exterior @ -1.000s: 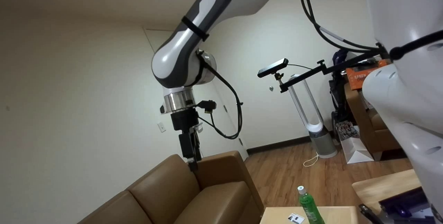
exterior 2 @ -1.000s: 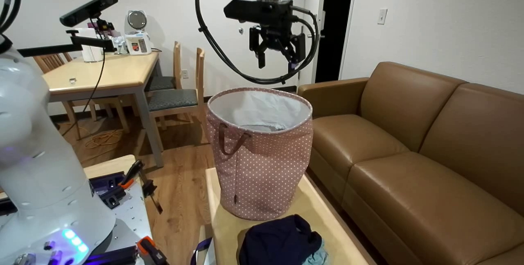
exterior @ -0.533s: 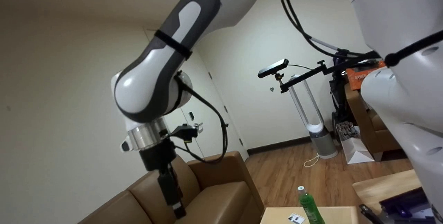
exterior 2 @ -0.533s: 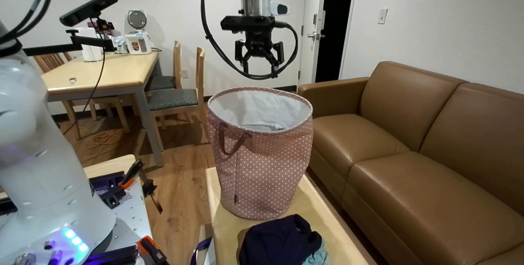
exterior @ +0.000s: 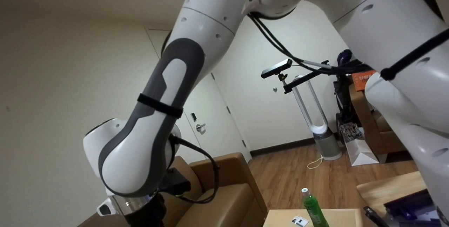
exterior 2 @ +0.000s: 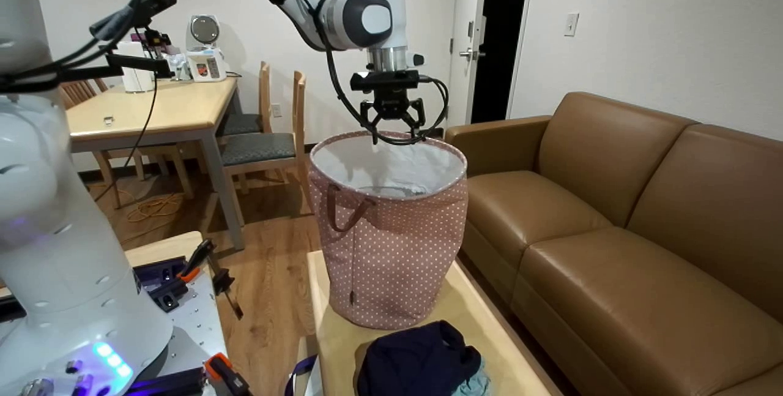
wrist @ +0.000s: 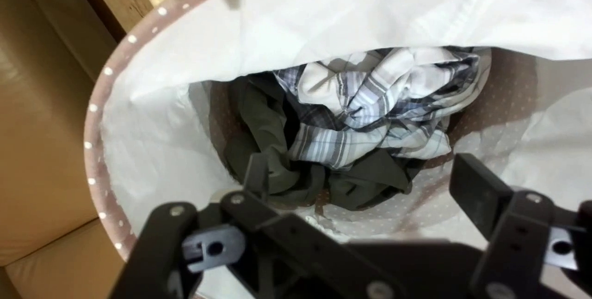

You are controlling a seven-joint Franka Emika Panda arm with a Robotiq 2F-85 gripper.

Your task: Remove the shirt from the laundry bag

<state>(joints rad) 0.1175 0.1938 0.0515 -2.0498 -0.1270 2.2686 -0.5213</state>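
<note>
Wrist view: plaid shirt, crumpled, inside laundry bag, not yet gripped

Shirt [wrist: 370, 109]: white, grey and blue plaid, balled up deep in the laundry bag [exterior 2: 391, 249]; judged to be the piece meant. Rests against an olive garment [wrist: 273, 151]; upper edge partly hidden by the white lining [wrist: 259, 21].

Orientation: bundle longest across the wrist view, rising from lower left to upper right. Collar and hem not identifiable; no facing can be given.

Gripper [wrist: 365, 181]: jaws spread wide, nothing between them, well apart from the cloth. Their spread runs roughly along the bundle's long axis.

Change: over the last second the gripper has come down from well above the bag to about its opening, spread unaltered; the bag has not moved. Judged meaning: approach well advanced, grasp and lift-out to come. Further descent is called for, then probably a pinch on a raised fold. Risk: the olive garment coming up too.

Surroundings: bag upright on a light wood table [exterior 2: 498, 353]; navy cloth [exterior 2: 416, 362] and pale teal cloth [exterior 2: 476, 382] just beside its base; brown sofa [exterior 2: 612, 298] alongside.
</note>
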